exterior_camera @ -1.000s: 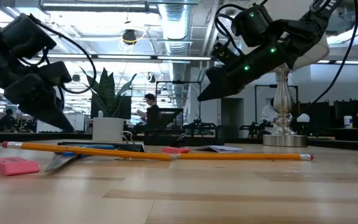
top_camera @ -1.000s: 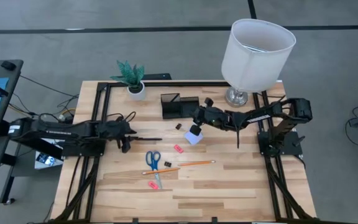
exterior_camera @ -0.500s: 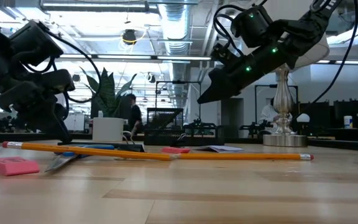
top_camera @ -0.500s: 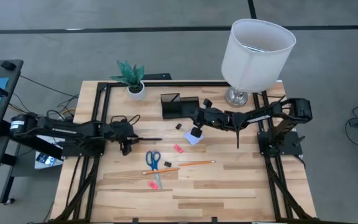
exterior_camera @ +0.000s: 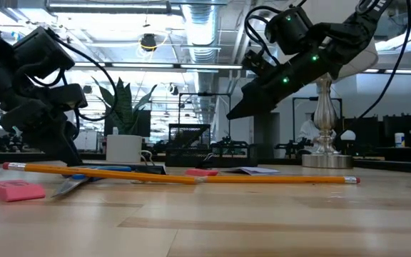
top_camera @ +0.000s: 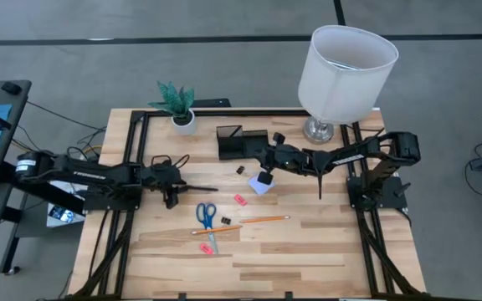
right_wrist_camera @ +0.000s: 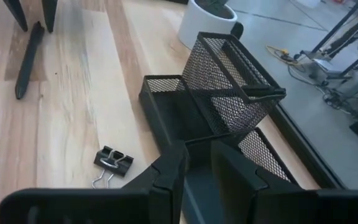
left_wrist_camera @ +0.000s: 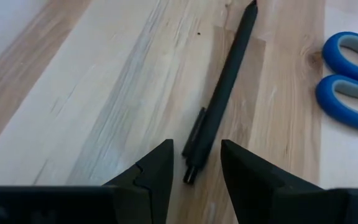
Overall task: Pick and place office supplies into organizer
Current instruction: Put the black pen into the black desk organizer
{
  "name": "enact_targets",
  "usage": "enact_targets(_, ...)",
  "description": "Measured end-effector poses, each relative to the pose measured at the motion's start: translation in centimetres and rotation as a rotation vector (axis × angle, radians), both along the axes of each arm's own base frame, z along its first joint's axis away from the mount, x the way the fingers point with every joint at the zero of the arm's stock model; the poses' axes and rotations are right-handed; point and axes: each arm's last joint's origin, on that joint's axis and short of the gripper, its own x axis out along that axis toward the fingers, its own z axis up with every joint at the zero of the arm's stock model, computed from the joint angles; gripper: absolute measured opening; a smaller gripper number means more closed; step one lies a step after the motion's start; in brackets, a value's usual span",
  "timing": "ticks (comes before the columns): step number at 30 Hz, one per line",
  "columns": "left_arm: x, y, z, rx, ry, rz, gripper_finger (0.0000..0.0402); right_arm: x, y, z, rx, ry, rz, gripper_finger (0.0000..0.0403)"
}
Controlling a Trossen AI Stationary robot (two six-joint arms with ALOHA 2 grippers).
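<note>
Currently: left gripper (left_wrist_camera: 191,171), fingers apart and empty, straddles the clip end of the pen (left_wrist_camera: 222,99) left of the scissors (left_wrist_camera: 348,81); an end grip risks the pen tipping or rolling free.

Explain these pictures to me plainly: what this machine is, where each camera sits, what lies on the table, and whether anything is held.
This is a robot with two dark jointed arms at a pale wooden table. One camera looks straight down, one sits at table height, and one rides on each wrist.

The left hand is open, its two fingers either side of the end of a slim black pen, which lies flat, not gripped. The right hand hovers narrowly open and empty near the black wire-mesh desk organizer; a small black binder clip lies beside it.

Also on the table: blue-handled scissors, two orange pencils, small pink erasers, a pale lavender note pad, a potted plant and a white-shaded lamp.
</note>
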Motion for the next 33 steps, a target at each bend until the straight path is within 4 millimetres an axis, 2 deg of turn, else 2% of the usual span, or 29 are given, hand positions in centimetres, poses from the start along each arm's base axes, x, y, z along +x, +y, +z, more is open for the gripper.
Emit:
enact_targets(12,0.0,0.1,0.0,0.013,-0.001,0.011,0.0128,-0.1,-0.6,0.0,-0.025,0.013,-0.007,0.0075)
enact_targets(22,0.9,0.2,-0.7,0.02,0.009,-0.022,0.0128,-0.1,-0.7,0.0,-0.024,0.013,-0.006,0.0075)
enact_targets(33,1.2,0.7,-1.3,-0.035,0.025,-0.041,0.0128,-0.1,-0.7,0.0,-0.024,0.013,-0.007,0.0075)
